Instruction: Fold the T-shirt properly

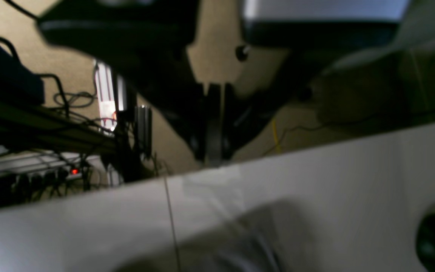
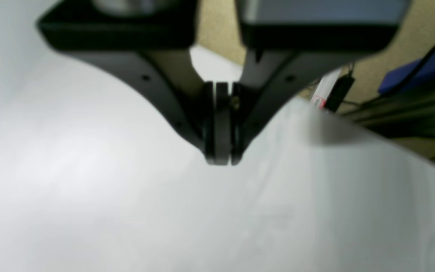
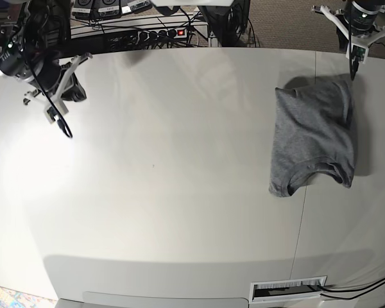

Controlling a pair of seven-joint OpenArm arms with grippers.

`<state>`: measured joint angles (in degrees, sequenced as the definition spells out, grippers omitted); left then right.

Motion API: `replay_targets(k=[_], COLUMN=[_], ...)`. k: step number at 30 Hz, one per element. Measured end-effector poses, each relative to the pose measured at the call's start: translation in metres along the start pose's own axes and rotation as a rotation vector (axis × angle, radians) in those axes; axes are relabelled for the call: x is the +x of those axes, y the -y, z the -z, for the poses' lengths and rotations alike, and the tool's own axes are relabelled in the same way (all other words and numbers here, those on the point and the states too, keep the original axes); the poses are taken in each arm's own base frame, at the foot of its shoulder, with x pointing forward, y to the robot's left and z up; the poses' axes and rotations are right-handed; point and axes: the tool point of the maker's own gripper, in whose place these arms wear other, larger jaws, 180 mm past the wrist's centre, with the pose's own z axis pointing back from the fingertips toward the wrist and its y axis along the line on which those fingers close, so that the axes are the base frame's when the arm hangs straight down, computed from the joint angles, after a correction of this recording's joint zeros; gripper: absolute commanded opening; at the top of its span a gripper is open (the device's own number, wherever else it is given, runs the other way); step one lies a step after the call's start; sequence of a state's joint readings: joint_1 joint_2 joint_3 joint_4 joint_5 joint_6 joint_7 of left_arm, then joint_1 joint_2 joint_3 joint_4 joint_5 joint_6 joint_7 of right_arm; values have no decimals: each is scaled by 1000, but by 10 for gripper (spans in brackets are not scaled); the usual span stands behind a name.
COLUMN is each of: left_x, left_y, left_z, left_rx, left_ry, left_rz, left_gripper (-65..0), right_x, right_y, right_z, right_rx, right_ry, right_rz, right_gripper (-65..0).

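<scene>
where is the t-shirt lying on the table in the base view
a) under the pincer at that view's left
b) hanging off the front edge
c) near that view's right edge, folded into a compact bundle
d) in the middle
c: the T-shirt lies folded on the white table towards the base view's right side, below the left pincer and far from the right pincer.

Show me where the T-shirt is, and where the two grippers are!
T-shirt [image 3: 311, 135]: base view, middle of the folded grey cloth.
Right gripper [image 2: 220, 160]: right wrist view, tips of its closed fingers.
Left gripper [image 1: 213, 160]: left wrist view, tips of its closed fingers, dark and blurry.
</scene>
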<state>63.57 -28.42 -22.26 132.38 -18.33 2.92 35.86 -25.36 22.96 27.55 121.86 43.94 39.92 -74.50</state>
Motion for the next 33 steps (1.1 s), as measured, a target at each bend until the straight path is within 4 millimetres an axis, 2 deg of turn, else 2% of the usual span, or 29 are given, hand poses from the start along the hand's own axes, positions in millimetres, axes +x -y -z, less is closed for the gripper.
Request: replay_targets(k=[12,18,22,25,30,33], left_x=[-44,-77,-104,-118,-153,-162], left_y=[20,33,37,43,63,66], left_z=[-20,-19,-9,1,8,15], left_rx=[-94,-194,-258,-303,-386,-417], left_ry=[-142,-215,-265,-274,-333,-334], left_rz=[-21,-66,-124,-181,-290,-362], left_gripper=[-650,-650,-650,-650,-650,-650], right_x=[-89,-131,-149,-154,-191,-215], right_y=[-15,-47,-65,-76,-93,-106], right_z=[-37,-51,-55,-55,-49,-37], right_rx=[-6,54,46,57,107,127], right_ry=[-237,-348,-365,-338,-419,-445], right_rz=[84,152,212,264,343,368], right_gripper=[-650,-650,-650,-650,-650,-650])
